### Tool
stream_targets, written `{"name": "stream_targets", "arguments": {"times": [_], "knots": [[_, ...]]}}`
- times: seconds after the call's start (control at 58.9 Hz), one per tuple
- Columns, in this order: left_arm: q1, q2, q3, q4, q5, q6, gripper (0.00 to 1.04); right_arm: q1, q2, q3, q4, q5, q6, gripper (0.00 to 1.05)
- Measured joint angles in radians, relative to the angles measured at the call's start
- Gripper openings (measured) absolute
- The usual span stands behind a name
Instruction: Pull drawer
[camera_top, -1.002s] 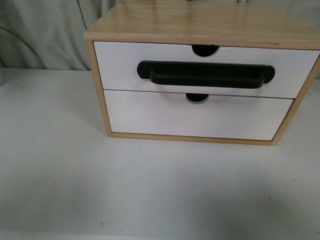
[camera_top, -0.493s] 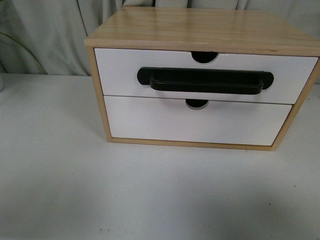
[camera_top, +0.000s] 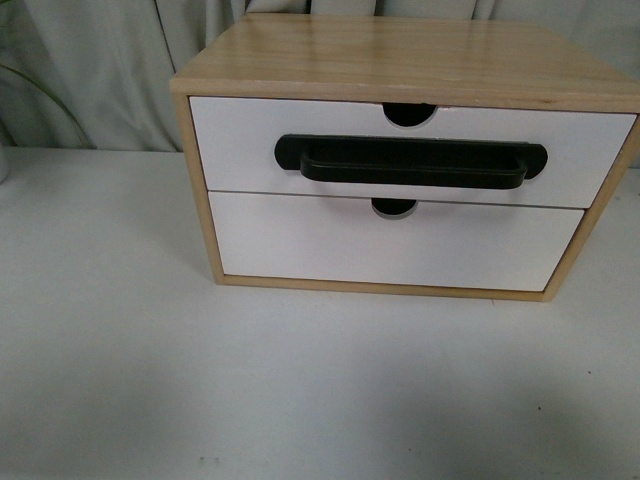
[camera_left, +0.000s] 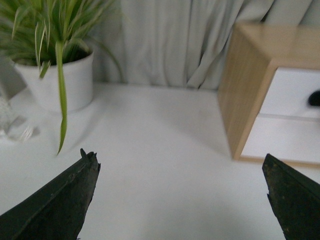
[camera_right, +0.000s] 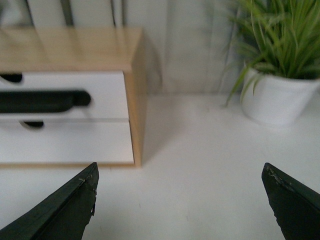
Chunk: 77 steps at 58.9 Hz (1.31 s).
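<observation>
The drawer (camera_top: 240, 140) sits closed in the top slot of the wooden box (camera_top: 400, 50), handle (camera_top: 410, 162) facing the robot. Left gripper (camera_left: 178, 157) and right gripper (camera_right: 181, 167) are spread wide, empty, well short of it, probably ready to take the handle.

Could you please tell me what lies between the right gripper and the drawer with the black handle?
Only bare white table: in the right wrist view, nothing stands between the open right gripper and the drawer.
</observation>
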Motion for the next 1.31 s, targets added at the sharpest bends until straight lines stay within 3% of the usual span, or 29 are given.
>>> {"name": "stream_targets", "arguments": {"times": [0.17, 0.357, 0.628, 0.934, 1.138, 1.308], "knots": [[-0.068, 0.284, 0.055, 0.155, 0.135, 0.126, 0.98, 0.003, 0.256, 0.104, -0.032, -0.179, -0.120, 0.96], [-0.025, 0.618, 0.178, 0.338, 0.371, 0.362, 0.98, -0.002, 0.524, 0.246, -0.020, -0.309, -0.381, 0.96], [-0.079, 0.968, 0.413, 0.202, 0.618, 0.791, 0.98, 0.023, 0.784, 0.455, -0.098, -0.379, -0.678, 0.96], [-0.251, 1.263, 0.748, 0.007, 0.625, 1.064, 0.98, 0.063, 1.029, 0.642, -0.163, -0.446, -0.911, 0.96], [-0.332, 1.432, 0.917, -0.146, 0.575, 1.186, 0.98, 0.089, 1.191, 0.728, -0.143, -0.467, -0.987, 0.96], [-0.367, 1.538, 0.995, -0.156, 0.540, 1.211, 0.98, 0.127, 1.307, 0.789, -0.126, -0.502, -1.007, 0.96]]}}
